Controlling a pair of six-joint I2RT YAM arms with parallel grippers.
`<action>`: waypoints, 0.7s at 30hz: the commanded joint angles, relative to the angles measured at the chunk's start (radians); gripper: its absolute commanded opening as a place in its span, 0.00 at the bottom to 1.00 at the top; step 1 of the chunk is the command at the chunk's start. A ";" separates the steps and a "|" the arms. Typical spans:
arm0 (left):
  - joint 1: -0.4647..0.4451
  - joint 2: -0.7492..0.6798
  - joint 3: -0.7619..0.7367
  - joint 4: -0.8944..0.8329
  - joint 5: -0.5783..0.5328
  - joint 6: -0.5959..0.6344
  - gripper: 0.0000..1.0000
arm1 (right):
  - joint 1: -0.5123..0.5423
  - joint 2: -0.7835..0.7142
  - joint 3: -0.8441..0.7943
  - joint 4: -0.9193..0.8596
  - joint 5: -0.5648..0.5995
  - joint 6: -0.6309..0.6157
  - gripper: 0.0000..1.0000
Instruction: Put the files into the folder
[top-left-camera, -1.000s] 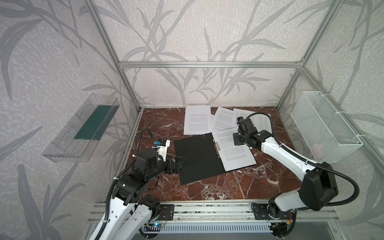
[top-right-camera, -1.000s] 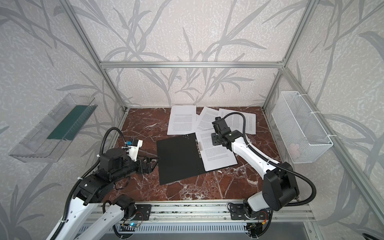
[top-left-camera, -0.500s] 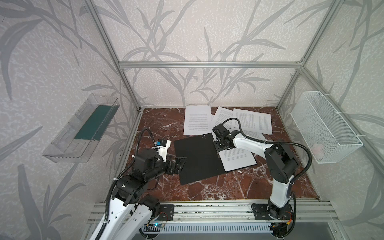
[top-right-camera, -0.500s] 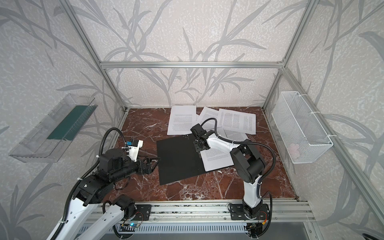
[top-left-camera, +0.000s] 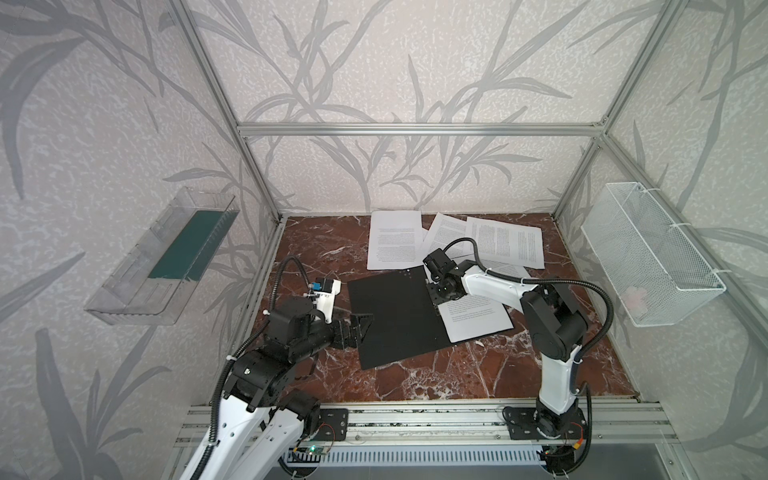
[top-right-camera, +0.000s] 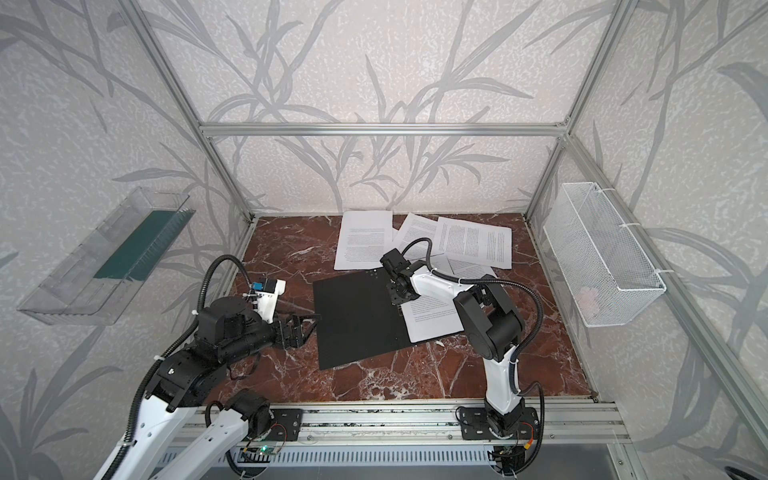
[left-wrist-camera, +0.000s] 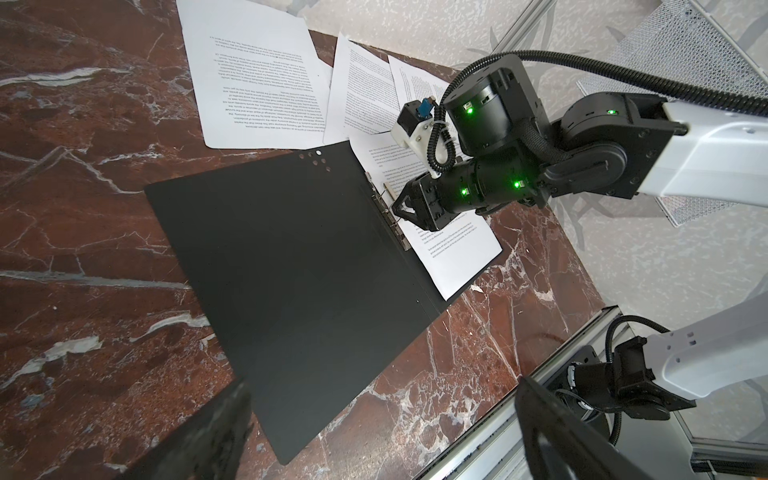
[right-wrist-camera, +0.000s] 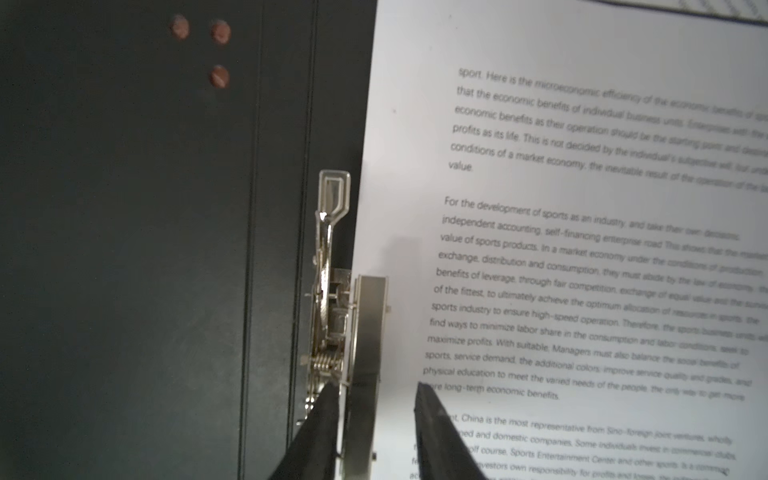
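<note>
One sheet (top-left-camera: 478, 322) on black folder (top-left-camera: 395, 316); right hand (right-wrist-camera: 376, 390) apart astride clip (right-wrist-camera: 332, 291); left hand (top-left-camera: 359, 330) apart.

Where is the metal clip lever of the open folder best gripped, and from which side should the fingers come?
Probably its flat tab end, which juts free of the spring along the folder spine. Come from above, the fingers closing across the spine: the lever is narrow that way, and the sheet lies flat beside it. The right gripper straddles the clip so.
</note>
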 joint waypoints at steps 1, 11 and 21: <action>0.005 -0.004 -0.009 0.009 0.004 0.020 0.99 | 0.002 0.009 0.018 -0.014 0.001 0.007 0.26; 0.011 -0.007 -0.009 0.009 0.006 0.020 0.99 | 0.001 -0.003 -0.001 -0.001 -0.017 0.029 0.16; 0.019 -0.009 -0.010 0.010 0.011 0.020 0.99 | 0.035 -0.088 -0.066 0.064 -0.017 0.162 0.00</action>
